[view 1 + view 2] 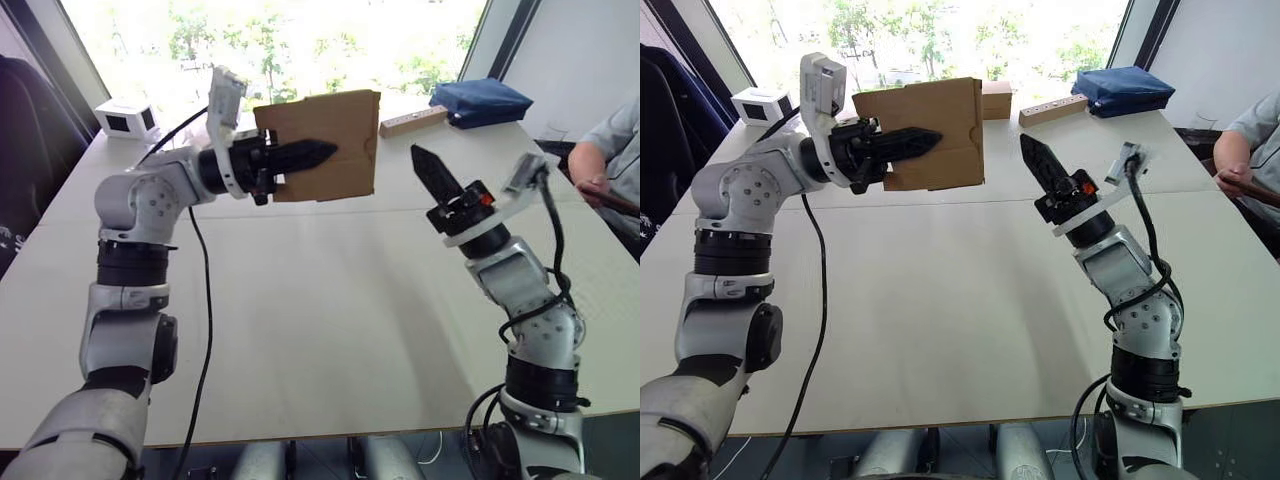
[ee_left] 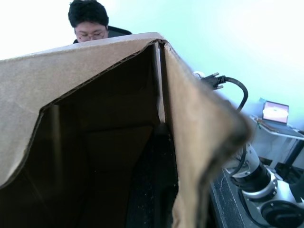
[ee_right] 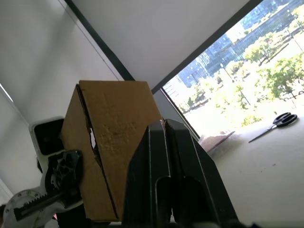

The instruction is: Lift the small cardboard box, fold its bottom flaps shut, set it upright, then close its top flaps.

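Left gripper (image 1: 305,155), upper left of centre in the head view, clamped on one wall of the small cardboard box (image 1: 335,140); box held aloft over the white table (image 1: 320,310), probably to leave both ends free for folding. Plain brown, unprinted, one open end facing the wrist camera, hollow and dark inside. Right of centre, right gripper (image 1: 425,165) pressed shut, empty, pointed at the box's near edge, just apart, likely poised to push a flap.

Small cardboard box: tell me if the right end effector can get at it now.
Probably yes. The left end effector holds the small cardboard box up above the table; the shut right end effector sits beside it, nothing between.
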`<state>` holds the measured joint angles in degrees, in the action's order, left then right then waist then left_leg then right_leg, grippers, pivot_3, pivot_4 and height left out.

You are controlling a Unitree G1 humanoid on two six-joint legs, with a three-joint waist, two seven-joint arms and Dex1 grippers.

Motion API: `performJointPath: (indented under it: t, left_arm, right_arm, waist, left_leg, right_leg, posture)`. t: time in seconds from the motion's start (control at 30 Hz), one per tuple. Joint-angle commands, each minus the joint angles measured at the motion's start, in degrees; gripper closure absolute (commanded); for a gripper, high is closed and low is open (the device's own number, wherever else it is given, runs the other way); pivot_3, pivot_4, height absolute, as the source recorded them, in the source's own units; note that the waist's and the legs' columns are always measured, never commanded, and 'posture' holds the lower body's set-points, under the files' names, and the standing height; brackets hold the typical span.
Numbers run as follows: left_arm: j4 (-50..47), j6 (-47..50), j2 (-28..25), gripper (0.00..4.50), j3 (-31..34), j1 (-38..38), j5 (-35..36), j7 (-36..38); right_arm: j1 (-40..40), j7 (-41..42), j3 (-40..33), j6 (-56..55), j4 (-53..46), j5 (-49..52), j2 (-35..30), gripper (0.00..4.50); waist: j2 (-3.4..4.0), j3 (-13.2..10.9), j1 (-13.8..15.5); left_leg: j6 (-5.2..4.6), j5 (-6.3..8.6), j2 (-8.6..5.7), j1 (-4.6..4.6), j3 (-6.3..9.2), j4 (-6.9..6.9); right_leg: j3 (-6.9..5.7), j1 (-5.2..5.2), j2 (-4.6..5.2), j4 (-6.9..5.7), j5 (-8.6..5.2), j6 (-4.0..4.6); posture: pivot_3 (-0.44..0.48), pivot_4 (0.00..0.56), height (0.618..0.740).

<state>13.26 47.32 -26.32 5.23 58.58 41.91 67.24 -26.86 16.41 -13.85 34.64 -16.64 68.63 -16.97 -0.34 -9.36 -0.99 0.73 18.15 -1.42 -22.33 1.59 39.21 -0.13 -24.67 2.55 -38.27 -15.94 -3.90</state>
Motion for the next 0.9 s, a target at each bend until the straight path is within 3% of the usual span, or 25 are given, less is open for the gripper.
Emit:
performJointPath:
  t: [0.03, 0.57, 0.9]
  left_arm:
    - [-2.3, -0.1, -0.4, 4.50, -0.1, 0.1, 0.7, 0.6]
    - [-2.4, -1.7, -0.7, 4.50, -3.0, -1.7, -2.2, 1.8]
    - [-2.2, -1.6, -0.8, 4.50, -2.9, -1.1, -2.9, 2.4]
  right_arm:
    - [-2.9, 1.7, 2.5, 0.4, -2.3, -0.9, 0.4, 4.33]
    - [-2.1, 5.7, 7.9, 3.3, -4.1, -3.9, 1.4, 4.33]
    - [-0.6, 4.8, 4.0, 3.6, -5.1, -4.1, -1.3, 4.33]
  waist:
    - [0.00, 0.0, 0.0]
    - [0.00, 0.0, 0.2]
    - [0.00, 0.0, 0.2]
  left_leg:
    - [0.00, 0.00, 0.00, 0.00, 0.00, 0.00]
    - [0.00, 0.00, 0.00, 0.00, 0.01, 0.00]
    - [0.00, 0.00, 0.00, 0.00, 0.01, 0.00]
  right_leg:
    - [0.00, 0.00, -0.01, 0.00, 0.00, 0.00]
    - [0.00, 0.01, 0.01, 0.02, 0.00, 0.00]
    - [0.00, 0.01, 0.01, 0.02, 0.00, 0.00]
  posture:
    - [0.000, 0.150, 0.740]
    - [0.000, 0.150, 0.740]
    - [0.000, 0.150, 0.740]
